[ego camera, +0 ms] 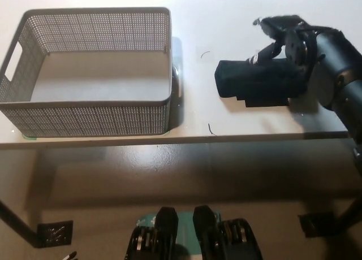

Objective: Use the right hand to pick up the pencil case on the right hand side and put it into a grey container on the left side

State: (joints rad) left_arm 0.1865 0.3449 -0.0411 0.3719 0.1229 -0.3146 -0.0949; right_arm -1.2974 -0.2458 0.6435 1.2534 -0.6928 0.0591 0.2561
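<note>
The black pencil case [253, 82] lies flat on the white table [192, 28], right of centre. My black right hand [281, 38] hovers over the case's far right end with its fingers spread and nothing held; the arm comes in from the right edge. The case's right end is hidden under the wrist. The grey mesh container [85, 120] stands at the left of the table and nothing shows inside it. About a hand's width of bare table separates the container from the case. Only a fingertip of my left hand shows at the bottom left of the head view.
The table's front edge [186, 140] runs across the picture just below the case and the container. Two small dark marks [206, 53] lie on the table between them. The floor lies below the edge.
</note>
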